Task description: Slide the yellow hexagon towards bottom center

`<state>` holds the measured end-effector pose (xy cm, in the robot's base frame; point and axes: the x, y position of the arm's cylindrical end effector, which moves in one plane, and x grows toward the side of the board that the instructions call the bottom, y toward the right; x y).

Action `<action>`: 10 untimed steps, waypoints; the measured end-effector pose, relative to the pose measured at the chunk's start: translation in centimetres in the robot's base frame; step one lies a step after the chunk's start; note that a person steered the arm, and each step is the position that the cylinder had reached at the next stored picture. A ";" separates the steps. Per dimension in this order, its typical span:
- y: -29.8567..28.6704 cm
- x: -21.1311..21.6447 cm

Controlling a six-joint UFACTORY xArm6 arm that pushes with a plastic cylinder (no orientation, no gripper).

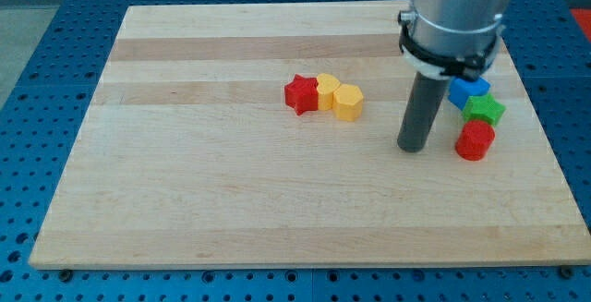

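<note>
Worktop (185, 210) of pale striped wood fills most of the view, laid over a blue perforated base (37, 6). From the view's top right a grey cylindrical arm segment (460, 11) descends into a straight dark rod; my tip (412, 148) rests on the wood, right of centre. No jaws are fitted to this end effector, so nothing is held or enclosed; it can only push.

Near the middle, three small blocks are seen pressed together in a row: a red star-shaped block (300, 93) on the view's left, a yellow rounded block (326, 90) of unclear shape in the middle, and the yellow hexagon (348, 102) on the view's right. The hexagon lies well to the left of my tip, apart from it.

Just right of my tip a loose cluster is seen: a blue block (468, 90), a green star-shaped block (484, 110) and a red cylindrical block (475, 140).

Risks are judged as follows. A push begun from the right would drive the hexagon into its neighbours, dragging all three leftward. A push from above, if off-centre, could catch the other yellow block too or let the hexagon slip sideways.
</note>
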<state>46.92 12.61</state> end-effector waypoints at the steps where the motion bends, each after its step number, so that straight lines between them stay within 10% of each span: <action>1: 0.0 -2.5; 5: -5.2 -10.1; 10: -8.0 -0.8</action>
<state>46.15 4.61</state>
